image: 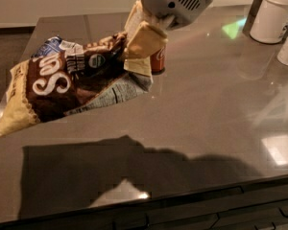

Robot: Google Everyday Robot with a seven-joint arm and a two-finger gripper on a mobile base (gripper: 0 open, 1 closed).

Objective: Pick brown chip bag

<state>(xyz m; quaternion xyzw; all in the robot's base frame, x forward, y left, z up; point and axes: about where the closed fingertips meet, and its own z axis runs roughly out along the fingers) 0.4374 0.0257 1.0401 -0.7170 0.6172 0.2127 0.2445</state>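
The brown chip bag [67, 85], dark brown and cream-yellow with white lettering, hangs in the air well above the dark table [216, 128], tilted with its lower corner pointing down-left. My gripper [137, 44] is at the top centre of the camera view, shut on the bag's upper right corner, with its cream-coloured fingers [141, 40] pinching the crumpled foil. The bag's shadow lies on the table near the front edge.
A red can [158, 60] stands on the table just behind the gripper. A blue-and-white bag [50, 44] peeks out behind the lifted bag. White containers [278, 16] stand at the far right. The table's front edge runs along the bottom.
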